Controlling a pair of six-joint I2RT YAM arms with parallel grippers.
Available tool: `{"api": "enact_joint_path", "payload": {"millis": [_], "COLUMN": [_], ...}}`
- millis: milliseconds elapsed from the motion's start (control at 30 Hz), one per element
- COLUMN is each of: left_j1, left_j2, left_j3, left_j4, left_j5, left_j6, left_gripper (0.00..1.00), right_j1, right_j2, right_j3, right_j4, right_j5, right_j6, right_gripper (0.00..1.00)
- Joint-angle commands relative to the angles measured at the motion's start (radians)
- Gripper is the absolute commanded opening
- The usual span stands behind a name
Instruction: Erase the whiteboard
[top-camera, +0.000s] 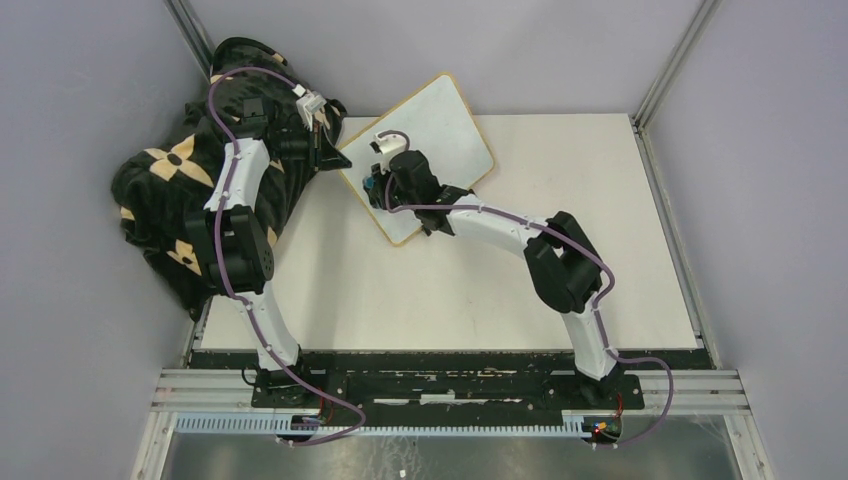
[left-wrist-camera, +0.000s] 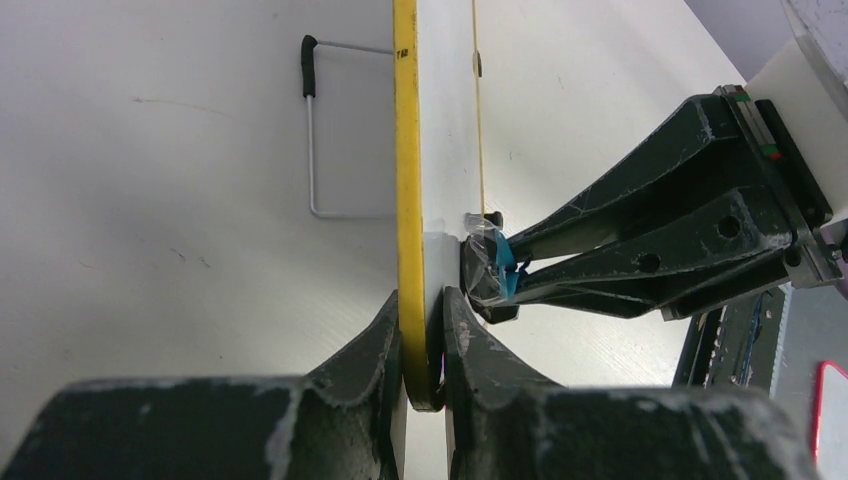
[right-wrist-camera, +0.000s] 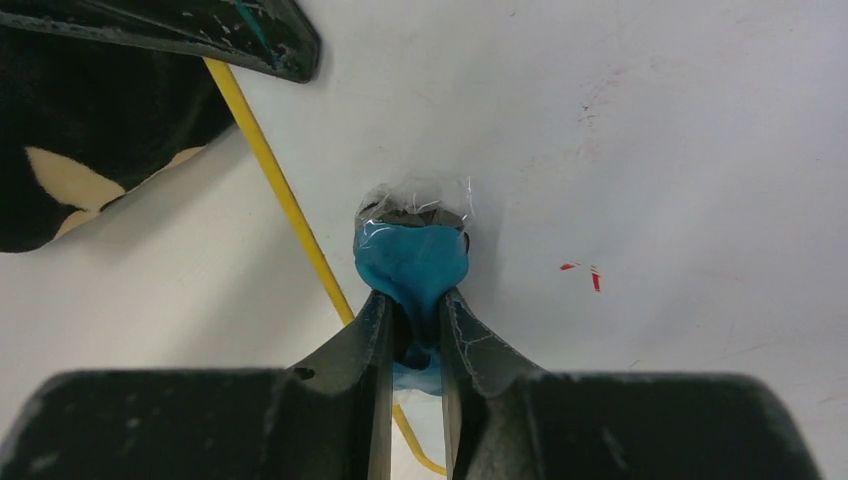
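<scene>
Erasure is in hand: the whiteboard (top-camera: 445, 130), at the back of the counter (top-camera: 480, 290), is gripped by its frame in the left claw (left-wrist-camera: 424, 340), shut tight on it. A blue eraser (right-wrist-camera: 412, 255) is clamped in the right claw (right-wrist-camera: 415, 330) and pressed to the board. A few red marks (right-wrist-camera: 583, 270) are seen nearby; a wipe across them is called for. The white counter is enclosed by grey walls (top-camera: 80, 330), with a patterned black cloth (top-camera: 170, 190) alongside.

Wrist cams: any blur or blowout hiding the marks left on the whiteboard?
Left wrist: left gripper soft up close, whiteboard seen only edge-on. Right wrist: board face bright but not blown out, red marks crisp, blue eraser sharp. Top external: even light, soft shadows, no glare.
</scene>
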Motion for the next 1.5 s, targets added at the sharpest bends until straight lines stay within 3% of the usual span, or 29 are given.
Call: {"api": "enact_joint_path", "payload": {"millis": [0,333,733,1033,1333,1467], "left_j1": [-0.035,-0.034,-0.034,-0.034,-0.033,-0.03], "left_j2": [-0.019,-0.023,-0.022,-0.025,-0.064,-0.11], "left_j3": [-0.029,-0.035,-0.033,-0.01,-0.01,-0.044], "left_j4": [-0.023,-0.023,-0.022,-0.023,0.025,0.09], "left_j5": [-0.061,-0.061,-0.064,-0.044,-0.08,-0.104], "left_j6": [0.067,0.071,0.067,0.049,-0.017,-0.059], "left_gripper": [0.03,0.03,0.04,0.41,0.58,0.59], "right_j1": [-0.059,-0.297,-0.324,-0.323,-0.323,-0.324], "right_j2": [-0.001,-0.069,-0.174,-0.259,-0.303,-0.327], "right_j3": [0.026,-0.124,-0.207,-0.274,-0.319,-0.35], "right_j4": [-0.005,0.02,0.047,0.047,0.055,0.06], "right_j5": [0.053,0.039,0.023,0.03,0.025,0.025], "right_j6": [-0.027,-0.002,-0.008,-0.017,-0.01,-0.003], "right_gripper": [0.0,0.01,0.01,0.01,0.01,0.01]}}
